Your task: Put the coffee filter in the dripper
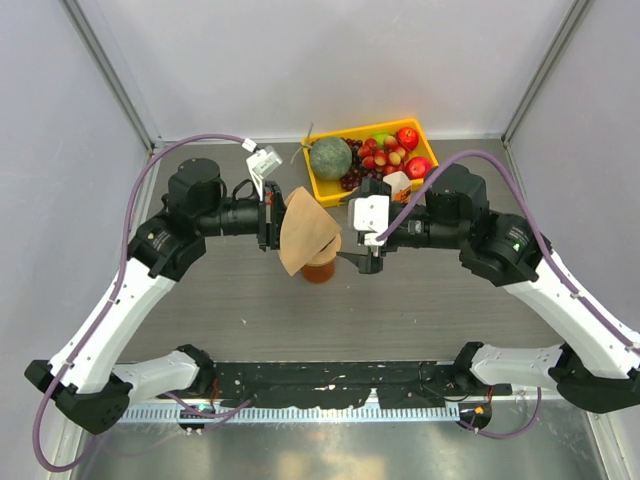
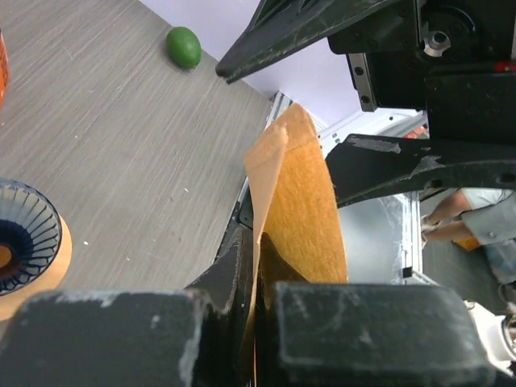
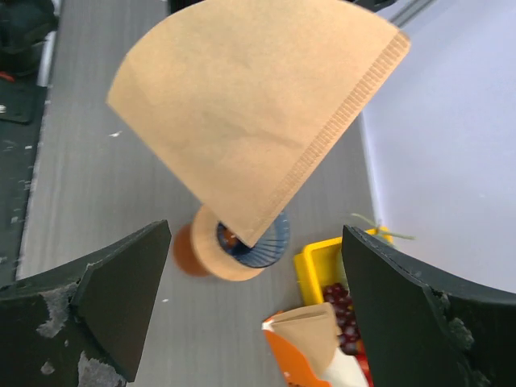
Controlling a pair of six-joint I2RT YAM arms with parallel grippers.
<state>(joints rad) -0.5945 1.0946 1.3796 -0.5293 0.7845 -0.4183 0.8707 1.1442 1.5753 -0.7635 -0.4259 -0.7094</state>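
The coffee filter [image 1: 303, 231] is a flat tan paper fan, held edge-up in my left gripper [image 1: 271, 222], which is shut on its rim. In the left wrist view the filter [image 2: 298, 205] rises from between the closed fingers [image 2: 234, 266]. The dark blue ribbed dripper [image 3: 262, 242] sits in the orange-brown ring stand [image 3: 201, 256], right under the filter's pointed tip [image 3: 242, 121]. It also shows at the left edge of the left wrist view [image 2: 24, 234]. From above the filter mostly hides it. My right gripper [image 1: 350, 228] is open and empty, facing the filter, jaws wide apart.
A yellow tray [image 1: 322, 190] of fruit with a green melon [image 1: 330, 158] stands behind. An orange-and-white carton [image 3: 318, 347] holding more filters stands by the tray. A green lime [image 2: 184, 47] lies on the table, seen in the left wrist view.
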